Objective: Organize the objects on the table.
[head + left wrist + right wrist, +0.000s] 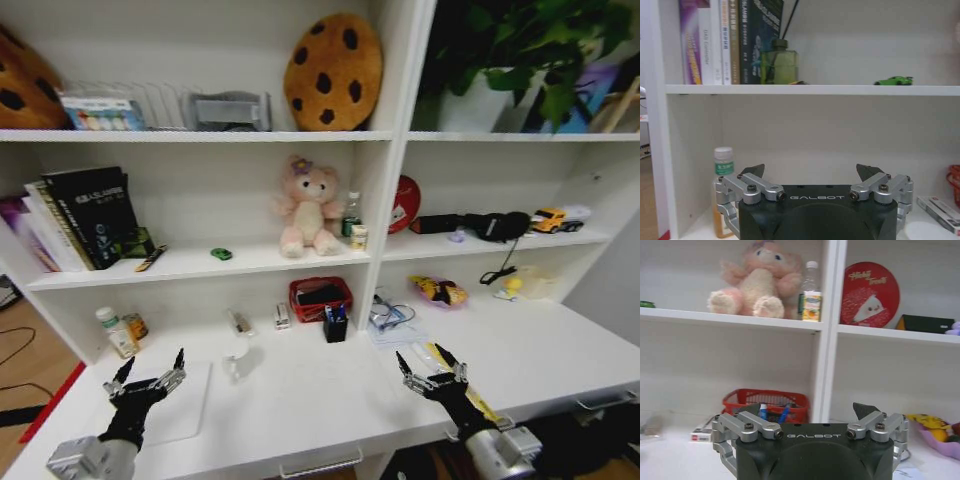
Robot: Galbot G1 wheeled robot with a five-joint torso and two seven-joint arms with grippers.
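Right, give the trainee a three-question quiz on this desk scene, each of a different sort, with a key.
1. True or false: the green toy car sits on the desk top.
2. Multiple choice: what stands just left of the pen holder at the back of the desk? A) the pink plush bear B) the red mesh basket C) the cookie cushion
3. Fill in: the left gripper and the right gripper both hover over the desk's front with fingers ____.

Key: 1 false, it is on the shelf beside the books; 2 B; 3 open.
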